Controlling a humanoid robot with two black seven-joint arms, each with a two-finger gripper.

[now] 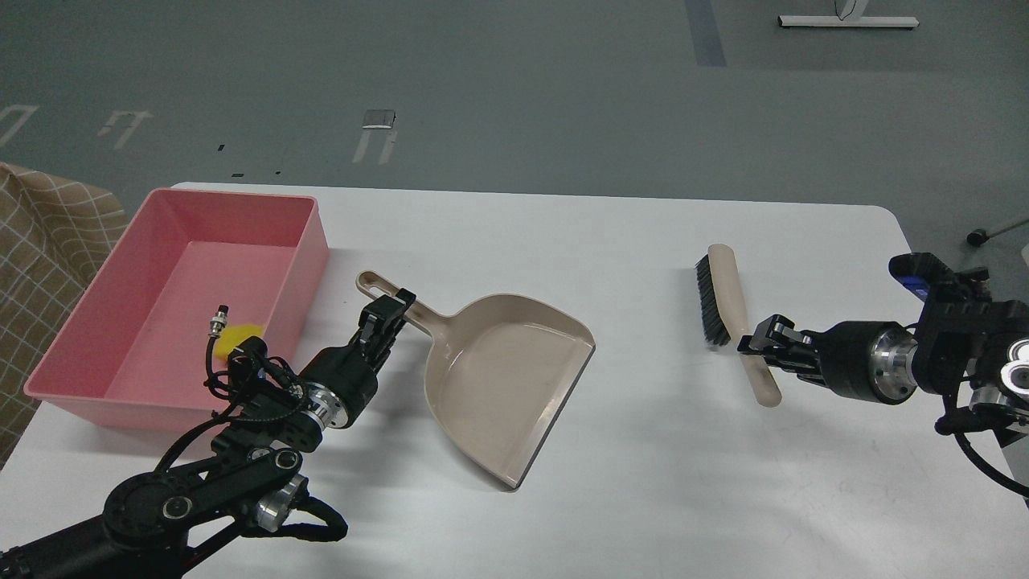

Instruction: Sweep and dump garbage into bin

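The pink bin (309, 233) stands at the table's left. A yellow chunk of garbage (241, 332) lies on its floor, partly hidden by my left arm. The bread-slice wedge is not in view. My left gripper (387, 310) is shut on the handle of the beige dustpan (502, 378), which lies empty right of the bin. My right gripper (760, 342) is shut on the handle of the beige black-bristled brush (723, 301), which lies on the table at the right.
The white table (643, 450) has rounded corners and ends just past the right arm. A checked brown cloth (40, 233) hangs beside the table's left edge. Grey floor lies beyond the far edge.
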